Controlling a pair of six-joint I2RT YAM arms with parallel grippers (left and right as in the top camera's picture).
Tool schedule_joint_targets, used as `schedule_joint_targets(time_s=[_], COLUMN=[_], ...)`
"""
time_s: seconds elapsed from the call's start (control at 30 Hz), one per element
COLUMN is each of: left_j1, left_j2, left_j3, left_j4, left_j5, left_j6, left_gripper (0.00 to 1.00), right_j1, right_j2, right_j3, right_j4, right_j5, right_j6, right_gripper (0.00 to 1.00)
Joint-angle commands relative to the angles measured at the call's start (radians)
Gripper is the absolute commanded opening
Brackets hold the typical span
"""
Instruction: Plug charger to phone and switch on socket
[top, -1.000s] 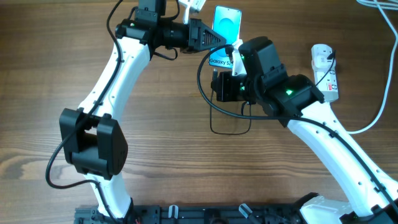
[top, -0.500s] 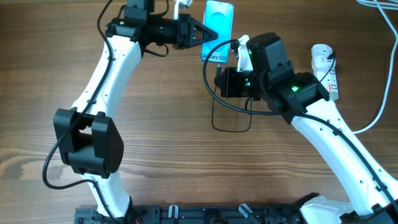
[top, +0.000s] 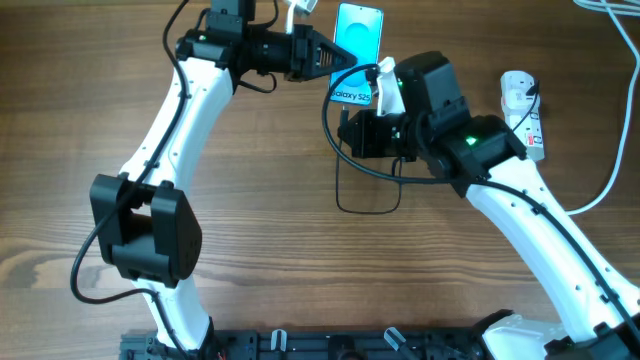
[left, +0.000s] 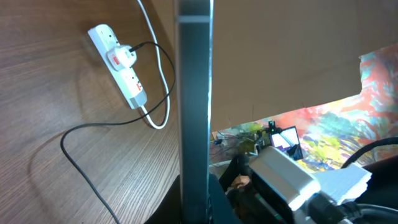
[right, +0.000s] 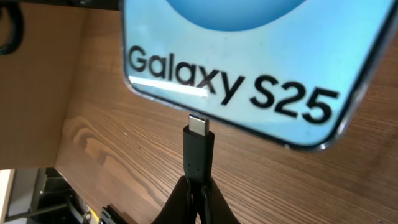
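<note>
The phone (top: 357, 50) has a cyan screen and a white band reading "Galaxy S25" (right: 249, 56). My left gripper (top: 325, 58) is shut on it and holds it above the table; its edge (left: 194, 112) runs up the left wrist view. My right gripper (right: 198, 186) is shut on the charger's black connector (right: 198, 149). Its metal tip sits just below the phone's bottom edge, touching or nearly so. The black cable (top: 362, 190) loops under the right arm. The white socket (top: 524, 115) lies at the right, with a plug in it (left: 119, 59).
A white cord (top: 612, 150) curves from the socket toward the table's right edge and the back. The black cable also trails over the wood in the left wrist view (left: 81, 168). Both arms crowd the back middle of the table.
The phone went up and left, then came back slightly right and down. My right gripper with the connector stayed close under the phone's bottom edge.
</note>
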Motion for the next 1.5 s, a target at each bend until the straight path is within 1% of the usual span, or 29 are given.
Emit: schedule_joint_targets(time_s=[0.0,0.27,0.37,0.47,0.9,0.97,1.03,1.13,1.2,1.47], left_j1=[0.001,0.001,0.001,0.001,0.001,0.001,0.001,0.001,0.001,0.001], left_j2=[-0.024,-0.024,-0.024,-0.024,-0.024,-0.024,-0.024,-0.024,-0.024,-0.024], left_j3=[0.002,0.002,0.002,0.002,0.002,0.002,0.002,0.002,0.002,0.002], left_j4=[0.005,0.006,0.008,0.006,0.008,0.008,0.007,0.008,0.004,0.004], left_j5=[0.046,0.043,0.003,0.004,0.005,0.005,0.005,0.004,0.004,0.003], left_j6=[0.007,0.036,0.037,0.06,0.063,0.063,0.063,0.064,0.086,0.089], left_gripper=[0.04,0.04,0.04,0.04,0.04,0.04,0.04,0.04,0.04,0.04], right_j1=[0.0,0.0,0.0,0.0,0.0,0.0,0.0,0.0,0.0,0.0], right_j2=[0.016,0.016,0.016,0.016,0.016,0.016,0.016,0.016,0.016,0.015], right_j3=[0.021,0.021,0.021,0.021,0.021,0.021,0.021,0.021,0.021,0.021], right_j4=[0.002,0.002,0.002,0.002,0.001,0.001,-0.003,-0.01,-0.008,-0.008], right_j5=[-0.014,0.004,0.004,0.005,0.055,0.061,0.06,0.06,0.061,0.06], right_j6=[-0.003,-0.001,-0.001,-0.003,-0.004,-0.023,-0.043,-0.045,-0.048,-0.048], right_gripper=[0.04,0.05,0.04,0.04,0.04,0.05,0.05,0.05,0.04,0.05])
